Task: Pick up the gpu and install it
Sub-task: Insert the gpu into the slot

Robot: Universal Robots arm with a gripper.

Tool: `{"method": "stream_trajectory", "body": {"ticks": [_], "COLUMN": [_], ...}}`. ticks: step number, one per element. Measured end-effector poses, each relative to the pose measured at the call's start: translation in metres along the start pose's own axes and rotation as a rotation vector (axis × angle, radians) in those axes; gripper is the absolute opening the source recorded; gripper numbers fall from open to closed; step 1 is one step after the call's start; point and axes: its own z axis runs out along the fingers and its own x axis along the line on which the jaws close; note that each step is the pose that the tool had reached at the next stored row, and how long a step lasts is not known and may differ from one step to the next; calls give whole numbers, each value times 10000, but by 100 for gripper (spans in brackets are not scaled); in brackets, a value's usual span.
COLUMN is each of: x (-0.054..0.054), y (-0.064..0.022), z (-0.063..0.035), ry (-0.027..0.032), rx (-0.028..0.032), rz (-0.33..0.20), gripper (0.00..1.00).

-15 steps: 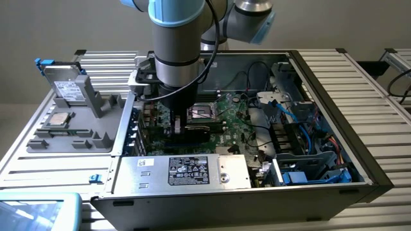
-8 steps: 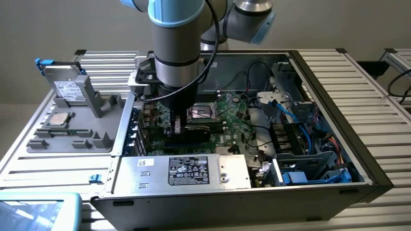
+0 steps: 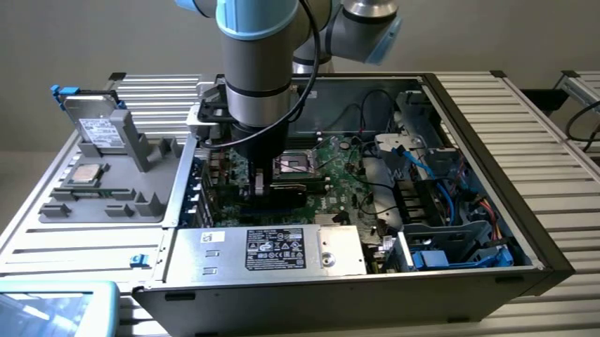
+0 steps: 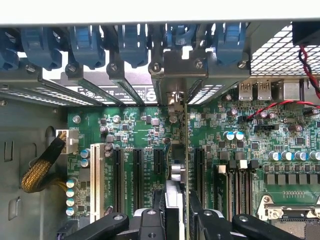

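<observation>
At the centre of the exterior view, the black two-finger gripper (image 3: 260, 188) is down inside the open black computer case (image 3: 487, 210). Its fingers are closed on the thin green gpu card (image 4: 186, 150), which stands on edge over the green motherboard (image 4: 140, 135), its silver bracket among the rear slots.

The arm (image 3: 258, 63) is built of thick round tubes in brushed silver-grey metal, with pale blue plastic caps at its joints near the top of the exterior frame. A thin black cable (image 3: 312, 60) runs down along the tube. Lower, the tube passes through black bands into a narrower black section. The tool (image 4: 172, 212) shows at the bottom centre of the wrist frame: black linkage bars with round silver screw heads around a pale central piece.
</observation>
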Motion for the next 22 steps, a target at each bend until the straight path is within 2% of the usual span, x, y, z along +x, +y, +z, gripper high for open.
{"method": "stream_trajectory", "body": {"ticks": [22], "x": [0], "y": [9], "z": [22], "ry": [-2], "rx": [16], "rz": [1], "gripper": [30]}}
